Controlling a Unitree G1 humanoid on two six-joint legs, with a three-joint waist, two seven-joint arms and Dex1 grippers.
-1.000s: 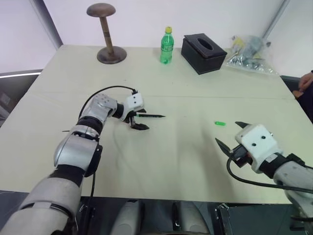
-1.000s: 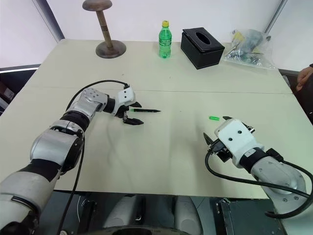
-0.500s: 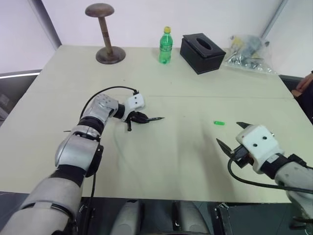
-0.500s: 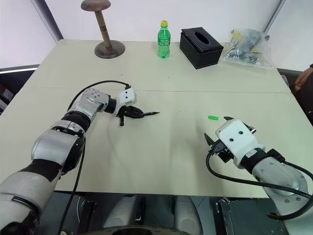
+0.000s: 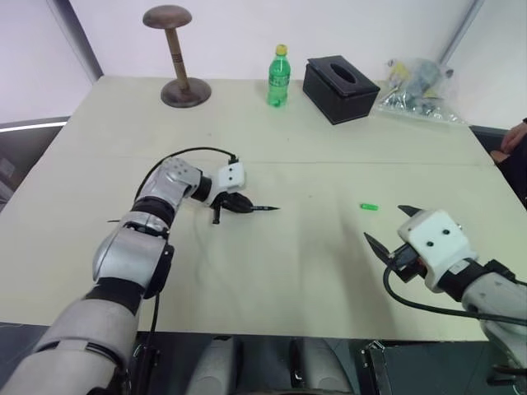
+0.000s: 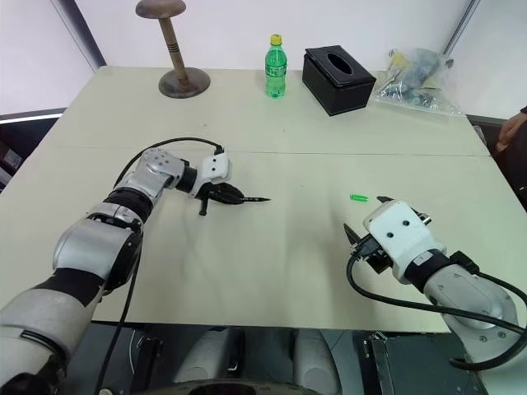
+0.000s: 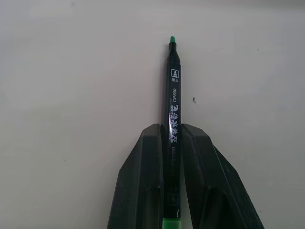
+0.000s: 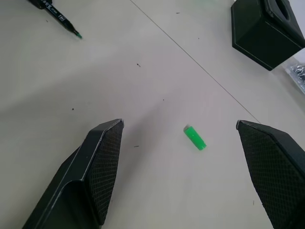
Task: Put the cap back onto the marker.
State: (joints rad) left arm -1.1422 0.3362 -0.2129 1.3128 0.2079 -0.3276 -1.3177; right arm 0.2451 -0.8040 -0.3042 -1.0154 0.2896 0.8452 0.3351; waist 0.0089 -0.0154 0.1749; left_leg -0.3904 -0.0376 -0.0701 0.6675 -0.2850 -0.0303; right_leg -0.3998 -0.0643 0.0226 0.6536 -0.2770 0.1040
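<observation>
The marker (image 7: 173, 95), a thin black pen with a small green tip, lies low over the table left of centre, its uncapped tip pointing toward the right side. My left gripper (image 5: 235, 203) is shut on the marker's barrel near its back end, its fingers (image 7: 147, 162) pressed against both sides. The cap (image 5: 370, 206), a tiny bright green cylinder, lies on the table to the right. My right gripper (image 5: 387, 224) hovers just in front of the cap, open wide and empty, and the cap (image 8: 194, 137) sits a little beyond the gap between its fingertips.
Along the table's (image 5: 313, 271) far edge stand a wooden hat stand (image 5: 174, 58), a green bottle (image 5: 279, 76), a black tissue box (image 5: 340, 79) and a plastic bag (image 5: 420, 93). A person's hand (image 5: 515, 136) shows at the right edge.
My left gripper, open around the marker a second ago, has closed on it and turned slightly, so the marker's tip has shifted a little. The right arm has stayed still.
</observation>
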